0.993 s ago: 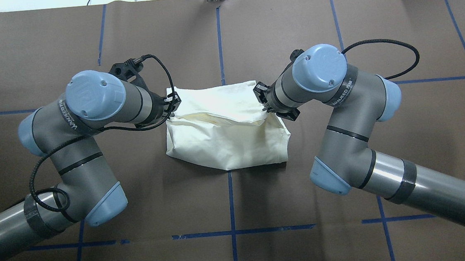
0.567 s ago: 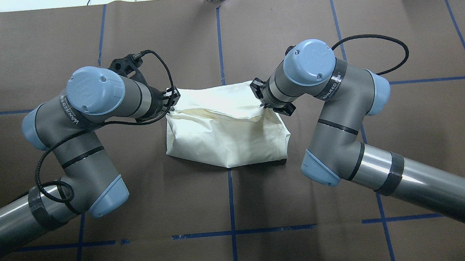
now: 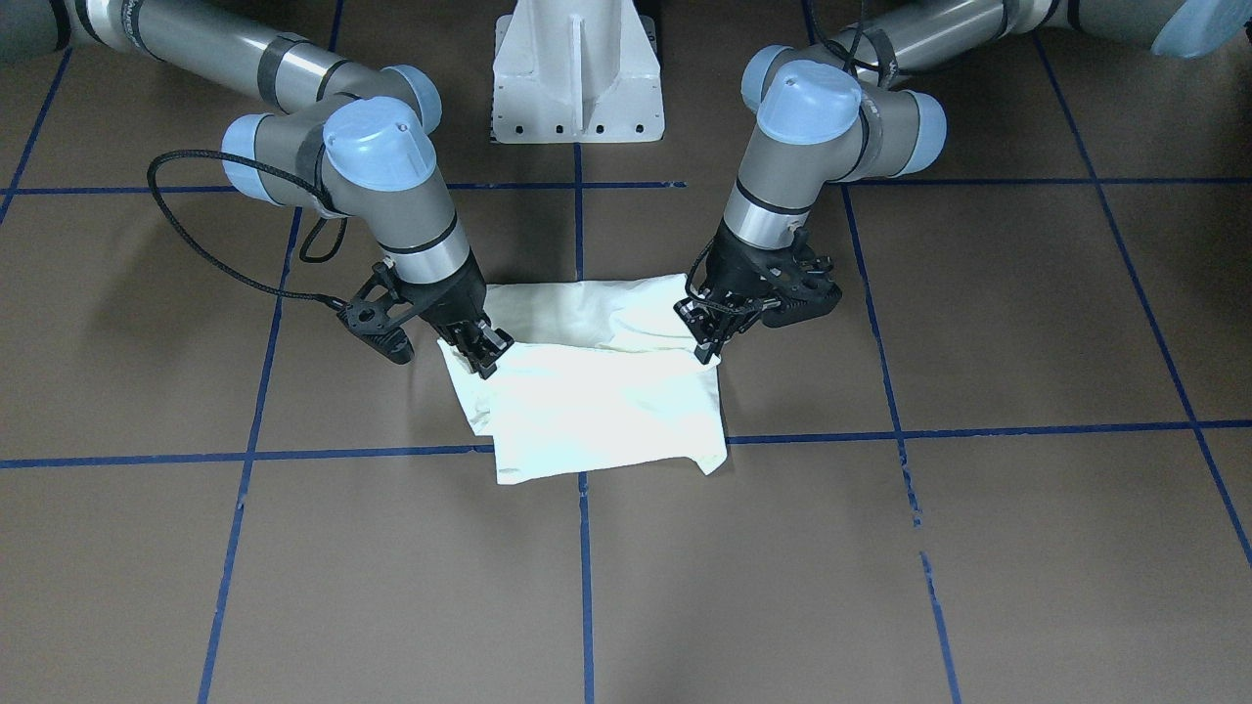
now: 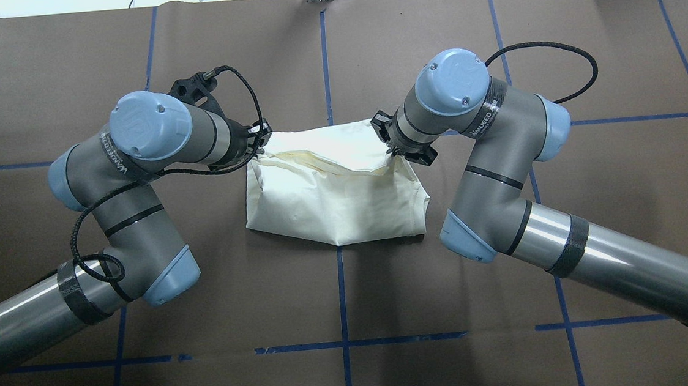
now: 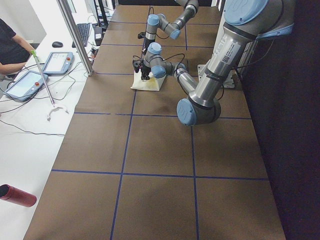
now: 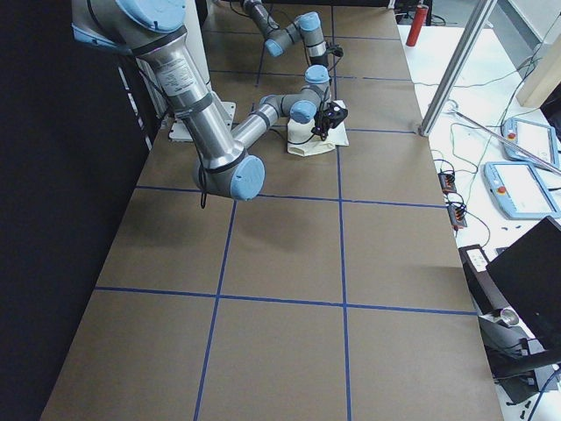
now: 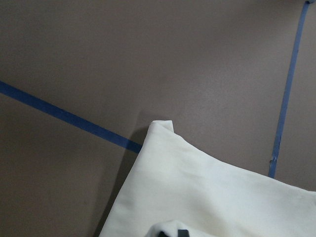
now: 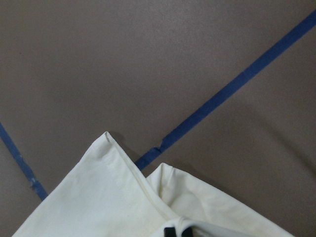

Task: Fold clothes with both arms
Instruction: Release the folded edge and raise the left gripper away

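While both grippers pinched it, cream-white folded T-shirt [image 4: 339, 209]: lay at the middle of the brown taped worktop [image 4: 237, 312], well off every edge.
Left black two-finger gripper [image 3: 704, 344]: closed tight on the shirt's far left corner.
Right black two-finger gripper [image 3: 486, 360]: closed tight on its far right corner.

From overhead, their own wrists [image 4: 430, 122] block most of your view of the left gripper [image 4: 258, 143] and right gripper [image 4: 387, 142]. Both wrist views cut the fingertips [image 7: 182, 233] off at the bottom edge. In the side views the T-shirt [image 5: 149, 85] is too small to tell its folds.
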Controlling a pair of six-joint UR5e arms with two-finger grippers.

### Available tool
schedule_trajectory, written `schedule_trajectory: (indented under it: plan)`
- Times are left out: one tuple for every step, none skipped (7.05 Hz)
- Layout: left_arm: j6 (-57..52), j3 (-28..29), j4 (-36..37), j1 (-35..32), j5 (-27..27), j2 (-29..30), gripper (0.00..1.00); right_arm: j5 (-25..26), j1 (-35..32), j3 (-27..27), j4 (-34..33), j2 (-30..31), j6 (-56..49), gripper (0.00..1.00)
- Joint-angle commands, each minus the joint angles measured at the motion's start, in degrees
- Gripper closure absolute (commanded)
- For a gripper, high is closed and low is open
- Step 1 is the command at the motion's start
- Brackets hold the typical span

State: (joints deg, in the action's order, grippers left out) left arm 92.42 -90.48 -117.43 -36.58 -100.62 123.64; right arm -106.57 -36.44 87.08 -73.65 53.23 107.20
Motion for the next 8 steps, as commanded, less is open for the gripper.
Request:
schedule_trajectory:
  plan:
    - [-3.38, -4.31, -3.85, -0.86, -0.45, -4.51, 0.53, -0.04, 0.05, -0.33, 0.0, 0.2, -0.06, 1.0]
    - [-3.65, -6.52, -4.3, -0.86, -0.88, -7.59, 0.67, -0.13, 0.05, -0.42, 0.0, 0.2, -0.06, 1.0]
    - [-3.83, -6.11, -9.87, -0.86, -1.15, -10.14, 1.0, -0.22, 0.05, -0.42, 0.0, 0.12, -0.06, 1.0]
    - [-3.74, -4.45, -17.32, -0.68, -1.15, -12.08, 1.0, -0.22, 0.05, -0.42, 0.0, 0.12, -0.06, 1.0]
    - [-3.57, -0.09, -22.44, -0.33, -1.07, -11.23, 1.0, -0.22, 0.05, -0.51, 0.0, 0.2, -0.06, 1.0]
    - [-3.56, 3.26, -27.8, -0.24, -1.15, -10.79, 1.0, -0.22, -0.04, -0.42, 0.0, 0.2, -0.06, 1.0]
    - [-3.65, 4.69, -30.21, -0.07, -1.15, -10.79, 1.0, -0.22, 0.05, -0.42, 0.0, 0.12, -0.06, 1.0]
    - [-3.65, 6.01, -32.32, 1.06, -1.24, -10.0, 1.0, -0.22, 0.05, -0.42, 0.0, 0.12, -0.06, 1.0]
